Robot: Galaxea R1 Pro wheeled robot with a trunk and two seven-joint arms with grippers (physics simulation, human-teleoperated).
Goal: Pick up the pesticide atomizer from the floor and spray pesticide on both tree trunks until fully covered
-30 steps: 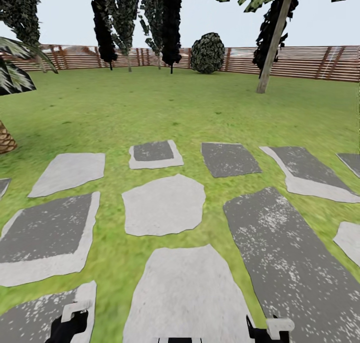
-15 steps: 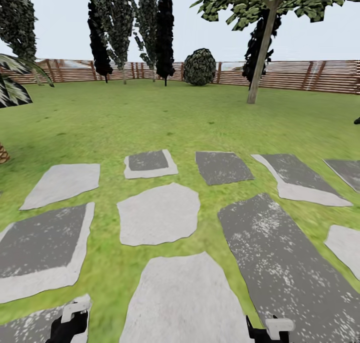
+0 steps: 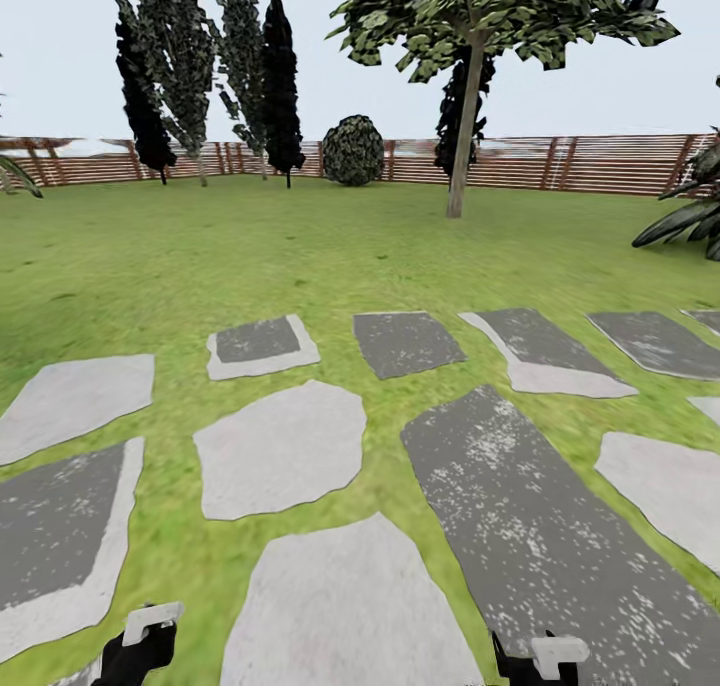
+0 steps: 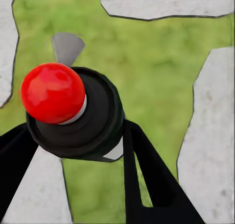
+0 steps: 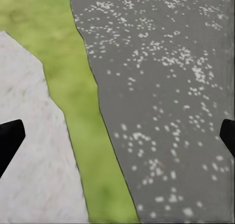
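Both arms hang low over the floor (image 3: 190,256) of grass and stepping stones. The left claw (image 4: 73,150) points down, clamped on the pesticide atomizer (image 4: 73,113), red nozzle toward the camera. The right claw (image 5: 117,136) hangs spread wide, holding nothing, above a dark stone (image 5: 166,87). Several trees stand far off near the fence (image 3: 600,163).

The floor (image 3: 300,256) is green grass running out to a slatted wooden fence (image 3: 600,163). Flat irregular stepping stones (image 3: 280,448) lie on it near the camera, some pale grey, some dark and speckled white, with strips of grass between them.
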